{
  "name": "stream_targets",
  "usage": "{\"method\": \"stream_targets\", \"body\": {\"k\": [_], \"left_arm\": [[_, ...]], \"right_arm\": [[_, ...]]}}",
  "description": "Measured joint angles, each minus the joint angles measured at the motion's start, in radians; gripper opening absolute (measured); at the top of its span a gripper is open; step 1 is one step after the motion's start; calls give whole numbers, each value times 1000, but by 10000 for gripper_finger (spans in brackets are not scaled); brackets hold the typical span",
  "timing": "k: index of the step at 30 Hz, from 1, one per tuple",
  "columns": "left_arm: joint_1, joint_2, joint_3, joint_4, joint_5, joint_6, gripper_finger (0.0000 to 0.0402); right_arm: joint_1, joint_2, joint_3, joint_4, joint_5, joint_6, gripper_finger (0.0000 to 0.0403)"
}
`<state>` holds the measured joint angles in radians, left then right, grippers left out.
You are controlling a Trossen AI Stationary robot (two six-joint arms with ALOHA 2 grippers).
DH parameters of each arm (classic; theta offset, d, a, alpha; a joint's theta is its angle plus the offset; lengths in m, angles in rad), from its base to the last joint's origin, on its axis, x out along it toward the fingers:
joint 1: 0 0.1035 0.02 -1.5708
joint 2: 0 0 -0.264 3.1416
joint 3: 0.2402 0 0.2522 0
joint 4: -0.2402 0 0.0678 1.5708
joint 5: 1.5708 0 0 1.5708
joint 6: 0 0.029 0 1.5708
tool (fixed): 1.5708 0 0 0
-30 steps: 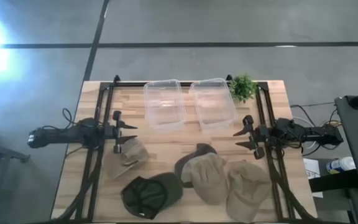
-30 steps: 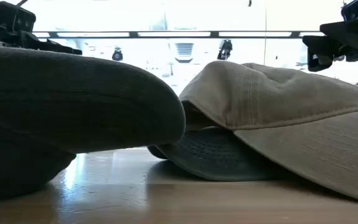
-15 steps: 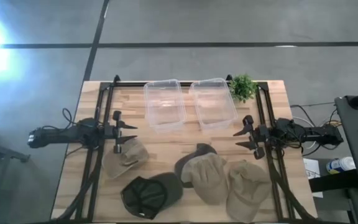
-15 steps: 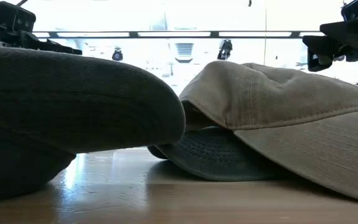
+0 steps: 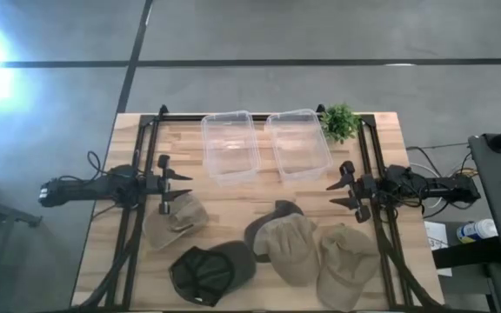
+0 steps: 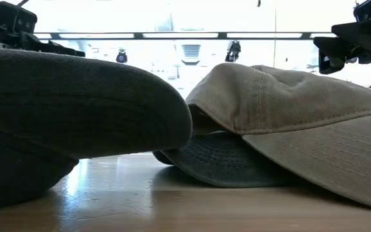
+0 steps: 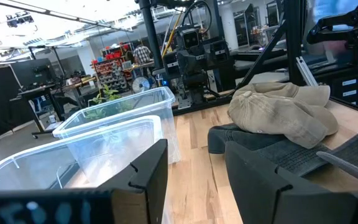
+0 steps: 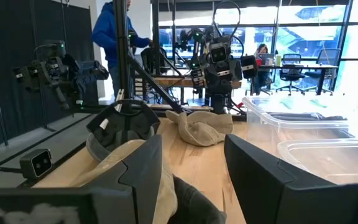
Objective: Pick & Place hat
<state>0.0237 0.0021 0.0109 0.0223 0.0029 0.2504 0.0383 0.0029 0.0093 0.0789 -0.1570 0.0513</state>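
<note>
Several caps lie on the near half of the table in the high view: a tan cap (image 5: 176, 219) by the left side, a dark mesh cap (image 5: 209, 271), an olive cap (image 5: 266, 228) partly under a tan cap (image 5: 292, 249), and another tan cap (image 5: 346, 265). My left gripper (image 5: 179, 185) hovers open just beyond the left tan cap. My right gripper (image 5: 336, 193) hovers open beyond the right-hand caps. In the left wrist view my left gripper (image 7: 194, 162) faces a tan cap (image 7: 281, 112). In the right wrist view my right gripper (image 8: 191, 155) faces the far tan cap (image 8: 199, 128).
Two clear plastic bins (image 5: 230, 145) (image 5: 297, 143) stand side by side at the far middle of the table, a small green plant (image 5: 340, 122) at the far right corner. Bare wood lies between the bins and the caps. A person in blue (image 8: 112, 37) stands in the room beyond.
</note>
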Motion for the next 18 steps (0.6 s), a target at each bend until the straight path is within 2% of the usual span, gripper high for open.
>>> {"method": "stream_targets", "body": {"k": [16, 18], "left_arm": [[0, 0, 0, 0, 0, 0, 154], [0, 0, 0, 0, 0, 0, 154]], "right_arm": [[0, 0, 0, 5, 0, 0, 171], [0, 0, 0, 15, 0, 60, 171]]}}
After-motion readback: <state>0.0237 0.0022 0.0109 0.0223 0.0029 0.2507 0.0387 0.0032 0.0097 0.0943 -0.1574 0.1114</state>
